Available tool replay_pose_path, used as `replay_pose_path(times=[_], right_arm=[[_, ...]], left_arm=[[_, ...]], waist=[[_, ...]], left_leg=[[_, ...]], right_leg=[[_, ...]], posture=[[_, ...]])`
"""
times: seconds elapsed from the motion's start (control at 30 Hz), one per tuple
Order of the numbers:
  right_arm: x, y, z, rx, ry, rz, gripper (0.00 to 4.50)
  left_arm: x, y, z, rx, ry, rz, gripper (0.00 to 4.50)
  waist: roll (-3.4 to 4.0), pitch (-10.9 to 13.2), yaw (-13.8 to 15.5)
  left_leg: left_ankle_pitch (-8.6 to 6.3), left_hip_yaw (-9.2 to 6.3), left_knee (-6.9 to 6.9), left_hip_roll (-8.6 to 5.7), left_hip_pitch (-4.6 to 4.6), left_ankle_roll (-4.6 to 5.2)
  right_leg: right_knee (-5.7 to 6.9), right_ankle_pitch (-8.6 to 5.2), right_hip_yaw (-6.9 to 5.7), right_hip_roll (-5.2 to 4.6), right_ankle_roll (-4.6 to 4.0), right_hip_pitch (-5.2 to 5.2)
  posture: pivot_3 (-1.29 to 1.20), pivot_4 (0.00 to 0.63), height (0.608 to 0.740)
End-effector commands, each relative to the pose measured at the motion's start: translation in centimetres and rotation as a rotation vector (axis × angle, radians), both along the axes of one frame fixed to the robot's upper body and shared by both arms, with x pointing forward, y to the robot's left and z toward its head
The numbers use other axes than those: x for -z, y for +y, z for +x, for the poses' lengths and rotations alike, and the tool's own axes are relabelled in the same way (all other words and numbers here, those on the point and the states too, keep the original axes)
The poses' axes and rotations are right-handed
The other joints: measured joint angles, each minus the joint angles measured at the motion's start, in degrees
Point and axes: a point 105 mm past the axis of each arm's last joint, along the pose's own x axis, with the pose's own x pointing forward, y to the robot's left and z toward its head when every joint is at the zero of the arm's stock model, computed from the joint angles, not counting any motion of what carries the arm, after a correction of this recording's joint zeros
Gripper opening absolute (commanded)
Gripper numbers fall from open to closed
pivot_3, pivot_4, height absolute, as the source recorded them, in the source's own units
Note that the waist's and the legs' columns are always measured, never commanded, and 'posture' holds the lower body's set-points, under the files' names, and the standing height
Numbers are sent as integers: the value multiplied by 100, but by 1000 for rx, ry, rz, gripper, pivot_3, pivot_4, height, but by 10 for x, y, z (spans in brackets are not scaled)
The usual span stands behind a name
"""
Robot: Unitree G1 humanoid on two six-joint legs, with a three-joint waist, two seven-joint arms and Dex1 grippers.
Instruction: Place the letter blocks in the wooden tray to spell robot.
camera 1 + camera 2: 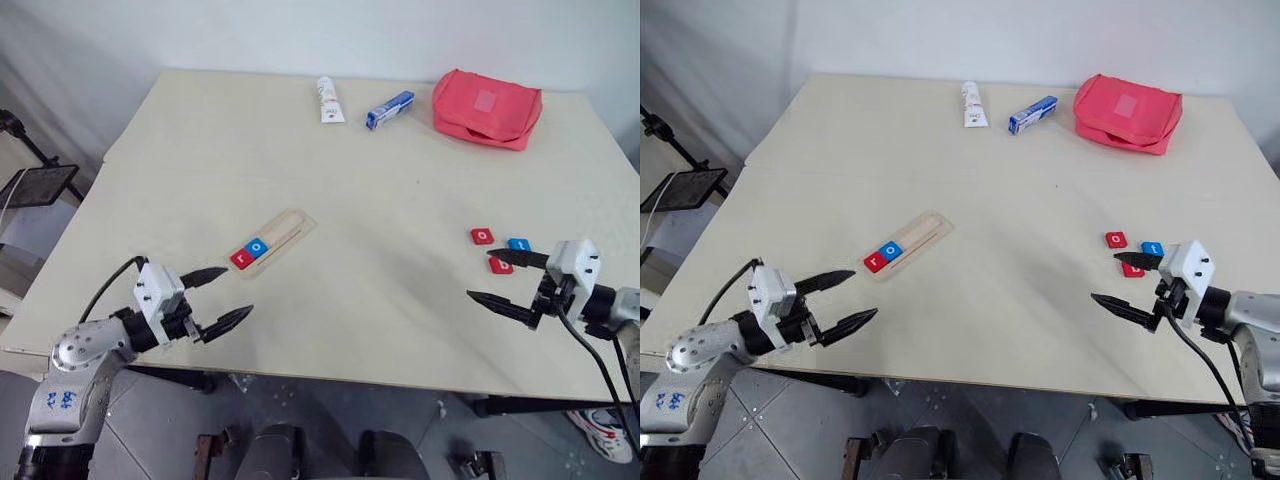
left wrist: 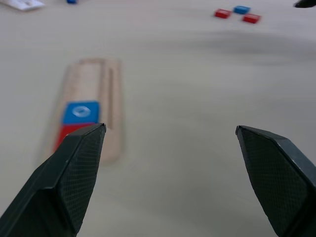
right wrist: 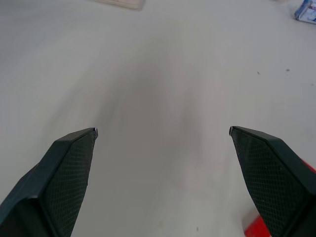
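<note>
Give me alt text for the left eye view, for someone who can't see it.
A pale table holds a wooden tray with a red block and a blue block at its near end. Three loose blocks lie by the open right hand; the left hand is open too.

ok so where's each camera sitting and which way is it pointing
Left eye and right eye views: on the head, looking forward and down over the table; both show the left gripper and right gripper.
Left wrist view: on the left arm, looking between its open fingers at the wooden tray.
Right wrist view: on the right arm, between its open fingers across bare tabletop.
Shared: tray and loose letter blocks show in head and left wrist views.
</note>
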Motion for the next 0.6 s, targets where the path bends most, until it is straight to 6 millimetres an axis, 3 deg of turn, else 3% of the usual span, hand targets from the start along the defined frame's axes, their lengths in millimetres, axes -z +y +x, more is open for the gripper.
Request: replay_pose_path(times=[0.03, 0.23, 0.6], right_arm=[[-4, 5, 3, -17, -19, 20, 4483], [-1, 14, 5, -43, -5, 27, 4483], [2, 15, 2, -46, 19, 26, 4483]], left_arm=[[-10, -2, 13, -55, -9, 33, 4500], [-20, -6, 46, -161, 75, 123, 4500], [-12, -18, 75, -201, 256, 341, 4500]], waist=[[0, 0, -17], [-1, 1, -20], [-3, 3, -11]], left_leg=[[0, -3, 0, 0, 0, 0], [-1, -2, -1, 1, -2, -2], [-2, -2, 5, 1, -6, -3]], right_leg=[[2, 0, -1, 1, 0, 0], [12, 0, -17, 9, 0, -5], [16, 0, -20, 22, 0, -9]], posture=[[0, 150, 740], [0, 150, 740], [0, 150, 740]])
